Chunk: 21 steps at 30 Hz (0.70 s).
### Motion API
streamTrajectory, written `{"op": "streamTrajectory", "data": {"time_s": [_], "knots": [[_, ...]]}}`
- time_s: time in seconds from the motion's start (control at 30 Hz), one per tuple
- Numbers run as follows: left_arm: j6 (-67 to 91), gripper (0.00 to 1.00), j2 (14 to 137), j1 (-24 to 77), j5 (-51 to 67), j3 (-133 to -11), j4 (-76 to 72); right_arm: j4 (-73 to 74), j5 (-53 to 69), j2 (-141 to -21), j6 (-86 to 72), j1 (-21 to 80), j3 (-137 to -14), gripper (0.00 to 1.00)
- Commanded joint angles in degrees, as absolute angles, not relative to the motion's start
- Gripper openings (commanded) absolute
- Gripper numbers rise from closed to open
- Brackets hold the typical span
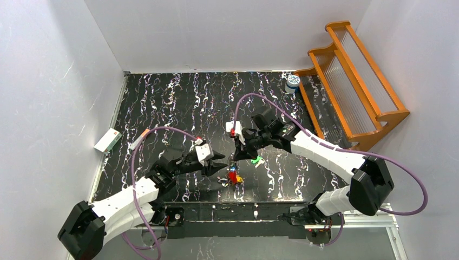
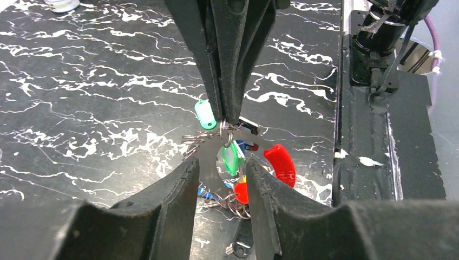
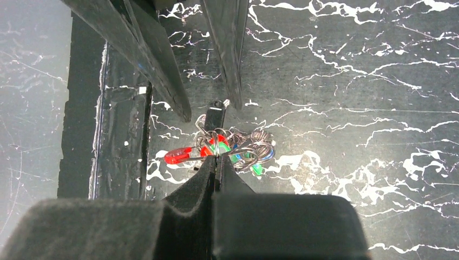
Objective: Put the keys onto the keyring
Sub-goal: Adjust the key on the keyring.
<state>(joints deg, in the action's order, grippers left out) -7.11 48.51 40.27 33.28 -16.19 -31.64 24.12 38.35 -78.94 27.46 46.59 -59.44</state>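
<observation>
Right arm angled downward, right gripper point(image 3: 217, 158) clamped on keyring point(image 3: 241, 153), keys point(image 2: 233, 158) hung beneath, apparently partly resting on tabletop point(image 2: 81, 108), left arm low, left gripper point(image 2: 221, 181) partly open just short of them.

Red, green and blue keys point(image 3: 219, 149); black table point(image 3: 352, 81) veined white.

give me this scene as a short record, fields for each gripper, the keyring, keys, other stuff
left gripper: partly open, fingertips just short of the key bunch
right gripper: shut on the thin round metal keyring
keys: small, silvery metal, coloured plastic heads, bunched below the ring
green plastic tag: on the black marbled table beside the bunch
far edge: round white-and-blue jar, orange wooden rack
</observation>
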Motion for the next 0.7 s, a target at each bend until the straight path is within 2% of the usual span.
{"op": "streamTrajectory", "data": {"time_s": [0.0, 0.33, 0.67], "knots": [[-7.68, 0.35, 50.73, 40.75, 37.13, -18.78, -31.86, 27.49, 37.79, -80.17, 28.48, 47.86, -61.97, 0.01], [-7.07, 0.29, 53.48, 41.79, 37.09, -18.46, -35.24, 27.80, 37.86, -81.47, 28.22, 49.53, -62.93, 0.01], [-6.68, 0.12, 54.42, 42.43, 37.29, -18.87, -36.71, 27.69, 37.17, -81.57, 28.21, 49.90, -62.93, 0.01]]}}
